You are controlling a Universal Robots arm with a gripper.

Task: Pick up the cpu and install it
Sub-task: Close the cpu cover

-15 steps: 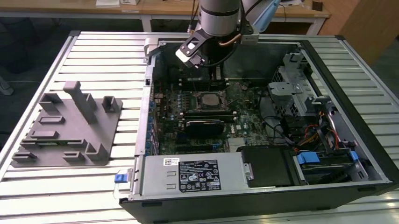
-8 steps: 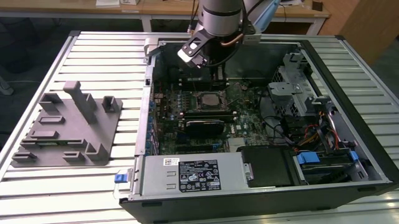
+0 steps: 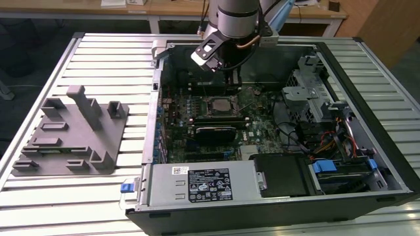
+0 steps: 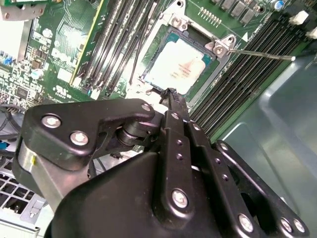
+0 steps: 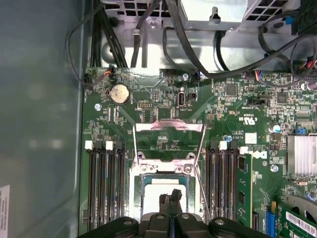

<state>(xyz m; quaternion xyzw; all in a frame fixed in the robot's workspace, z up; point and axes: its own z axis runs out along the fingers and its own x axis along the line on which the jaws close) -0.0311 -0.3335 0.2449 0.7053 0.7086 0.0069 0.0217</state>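
Note:
The cpu (image 4: 181,67) lies flat inside the open socket on the green motherboard (image 4: 59,59), silver top up. In the exterior view the cpu (image 3: 220,104) sits near the middle of the open computer case. My gripper (image 4: 171,94) hangs just above the socket's edge, black fingers pressed together with nothing between them. In the first wrist view the fingertips (image 5: 163,199) meet over the pale cpu (image 5: 151,198), and the socket's metal load plate (image 5: 168,130) stands raised beyond it. The thin socket lever (image 4: 262,53) sticks out sideways. In the exterior view the gripper (image 3: 231,77) is just beyond the socket.
Memory slots (image 5: 104,188) flank the socket on both sides. A grey moulded tray (image 3: 72,132) with upright posts rests on the slatted table at the exterior view's left. The power supply (image 3: 203,184), drive cage (image 3: 315,98) and loose cables (image 3: 328,145) crowd the case.

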